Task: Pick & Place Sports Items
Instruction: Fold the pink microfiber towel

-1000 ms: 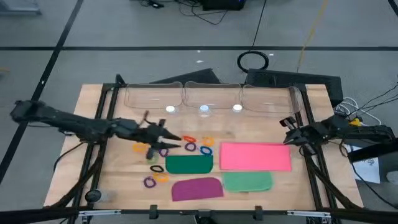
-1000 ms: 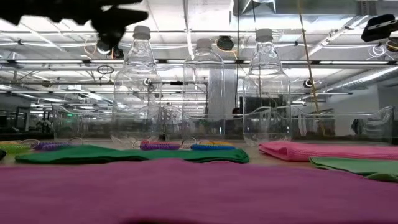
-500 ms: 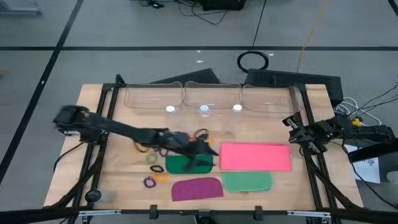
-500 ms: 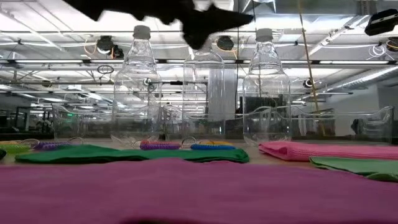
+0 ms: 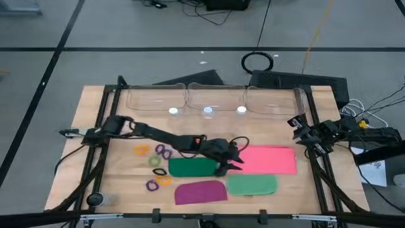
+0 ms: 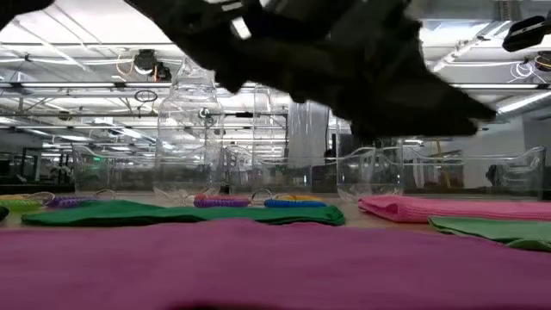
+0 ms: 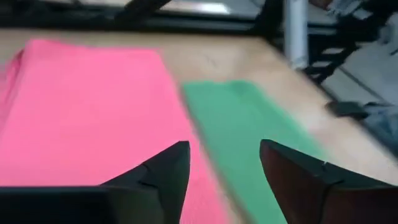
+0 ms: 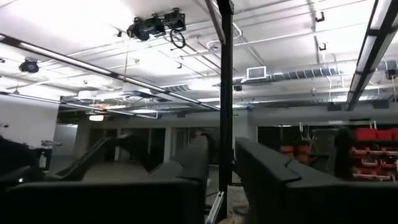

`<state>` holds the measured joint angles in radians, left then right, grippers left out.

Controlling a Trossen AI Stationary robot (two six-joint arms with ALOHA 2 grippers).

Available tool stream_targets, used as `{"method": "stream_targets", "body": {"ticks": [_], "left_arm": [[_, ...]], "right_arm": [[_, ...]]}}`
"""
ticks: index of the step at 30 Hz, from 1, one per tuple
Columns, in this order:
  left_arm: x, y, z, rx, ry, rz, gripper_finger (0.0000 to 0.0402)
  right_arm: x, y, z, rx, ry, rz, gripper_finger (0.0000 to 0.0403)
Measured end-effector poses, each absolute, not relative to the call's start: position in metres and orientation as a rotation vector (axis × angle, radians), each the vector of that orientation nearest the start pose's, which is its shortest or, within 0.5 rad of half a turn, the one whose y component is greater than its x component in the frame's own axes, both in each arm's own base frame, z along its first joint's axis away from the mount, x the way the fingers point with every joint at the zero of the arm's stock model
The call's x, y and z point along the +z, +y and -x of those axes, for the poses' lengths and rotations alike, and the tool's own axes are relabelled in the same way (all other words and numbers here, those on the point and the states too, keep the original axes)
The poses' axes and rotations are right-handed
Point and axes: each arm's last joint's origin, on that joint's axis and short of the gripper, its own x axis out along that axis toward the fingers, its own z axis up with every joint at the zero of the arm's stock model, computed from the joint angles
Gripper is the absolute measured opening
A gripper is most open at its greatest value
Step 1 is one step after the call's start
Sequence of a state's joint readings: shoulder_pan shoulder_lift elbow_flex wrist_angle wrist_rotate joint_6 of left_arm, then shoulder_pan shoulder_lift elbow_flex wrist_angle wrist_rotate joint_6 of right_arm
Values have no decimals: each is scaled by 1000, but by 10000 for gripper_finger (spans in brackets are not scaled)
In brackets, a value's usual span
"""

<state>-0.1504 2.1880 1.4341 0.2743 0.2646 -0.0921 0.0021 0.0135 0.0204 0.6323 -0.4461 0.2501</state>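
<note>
Four flat pieces lie on the wooden table: a pink rectangle (image 5: 266,159), a dark green piece (image 5: 190,166), a light green piece (image 5: 252,185) and a purple piece (image 5: 200,192). Small elastic rings (image 5: 158,155) are scattered to the left of them. My left gripper (image 5: 238,164) hangs open just above the pink rectangle's left end, by the light green piece (image 7: 249,130), with nothing between its fingers (image 7: 168,168). My right gripper (image 5: 295,130) waits at the table's right edge, raised and pointing up into the room, with a narrow gap between its fingers (image 8: 261,162).
Three clear bottles (image 5: 207,111) stand in a row in front of three clear bins (image 5: 215,96) along the far edge. A dark frame rail (image 5: 316,164) runs along each side of the table. The left arm (image 5: 158,136) stretches across the rings.
My left gripper has swept from above the rings toward the table's right edge and come down, and it now hangs low over the pink rectangle's left end. None of the pieces or rings has moved.
</note>
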Motion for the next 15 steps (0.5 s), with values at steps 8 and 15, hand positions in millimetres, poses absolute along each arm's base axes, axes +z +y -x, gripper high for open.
{"method": "stream_targets", "body": {"ticks": [8, 15], "left_arm": [[128, -63, -469, -267, 638, 59, 126], [127, -75, -466, -309, 643, -70, 60]], "right_arm": [[225, 13, -76, 516, -561, -125, 89], [225, 13, -76, 521, -557, -141, 91]]}}
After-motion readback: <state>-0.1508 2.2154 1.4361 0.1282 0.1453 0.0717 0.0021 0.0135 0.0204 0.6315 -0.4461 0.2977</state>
